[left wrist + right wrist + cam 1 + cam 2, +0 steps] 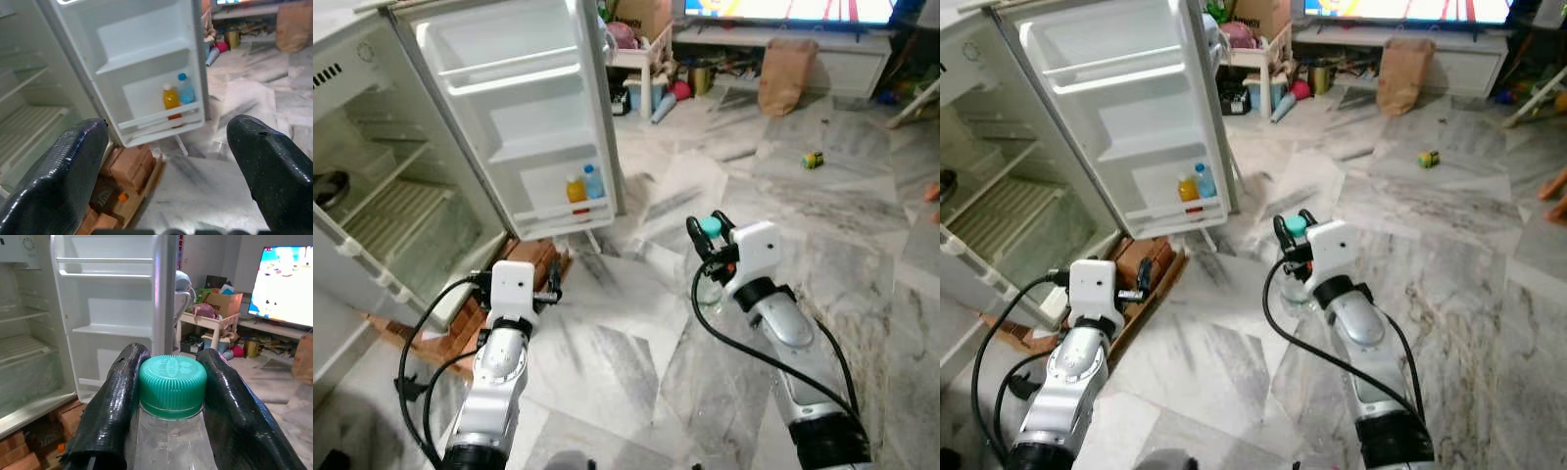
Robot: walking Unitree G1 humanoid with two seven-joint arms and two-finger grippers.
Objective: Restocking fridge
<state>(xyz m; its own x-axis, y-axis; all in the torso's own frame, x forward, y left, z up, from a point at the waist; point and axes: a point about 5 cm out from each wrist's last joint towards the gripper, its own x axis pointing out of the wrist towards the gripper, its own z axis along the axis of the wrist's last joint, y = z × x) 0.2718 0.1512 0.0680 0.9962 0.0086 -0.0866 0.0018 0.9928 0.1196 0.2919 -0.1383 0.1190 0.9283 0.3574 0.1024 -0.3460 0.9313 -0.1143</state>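
My right gripper (710, 233) is shut on a clear plastic bottle with a green cap (171, 387), held upright above the marble floor right of the fridge door. The white fridge (372, 186) stands open at the left, its wire shelves mostly bare. Its door (524, 108) swings toward me, and the lowest door shelf holds an orange bottle (576, 190) and a blue-capped bottle (594, 182). My left gripper (166, 161) is open, low in front of the door, with nothing between its fingers.
Bricks in a wooden tray (524, 269) lie on the floor under the door's corner. Farther back stand a cluttered white side table (641, 59), a TV stand (783, 44) and a brown paper bag (785, 73). A small toy (813, 160) lies on the floor.
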